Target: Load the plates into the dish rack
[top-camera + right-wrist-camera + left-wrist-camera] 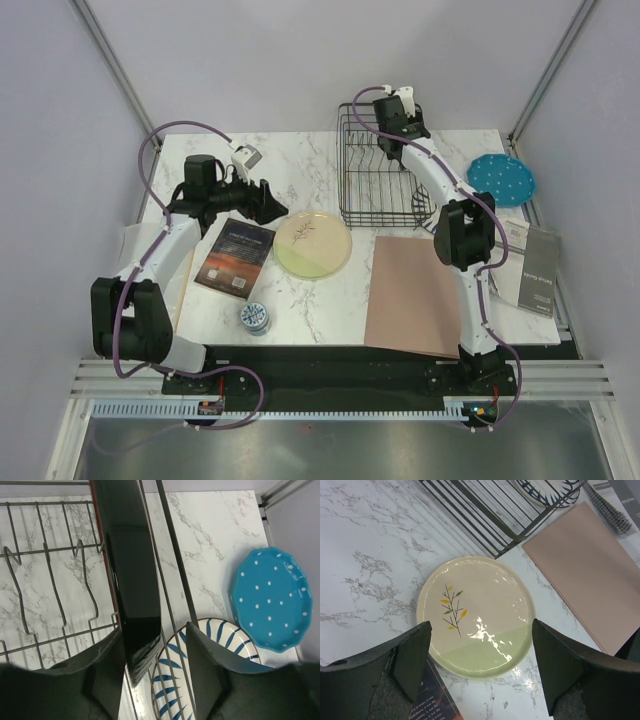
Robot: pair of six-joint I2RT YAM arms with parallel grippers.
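The cream sprig plate (312,244) lies flat on the marble table; it lies in the middle of the left wrist view (477,615). My left gripper (268,203) hovers open just left of it, jaws wide above its near rim (480,626). My right gripper (393,138) is over the black wire dish rack (375,190). Its open jaws (154,630) straddle the top edge of a dark glossy plate with a dark red rim (132,580), which stands upright among the rack's prongs (50,580). The striped plate (212,652) shows through the rack's wires at its right side. The teal dotted plate (501,179) lies flat right of the rack.
A dark book (235,256) lies under my left gripper. A small blue-and-white cup (255,317) stands near the front edge. A pink mat (415,295) lies in front of the rack, and a grey booklet (528,265) lies at the right edge.
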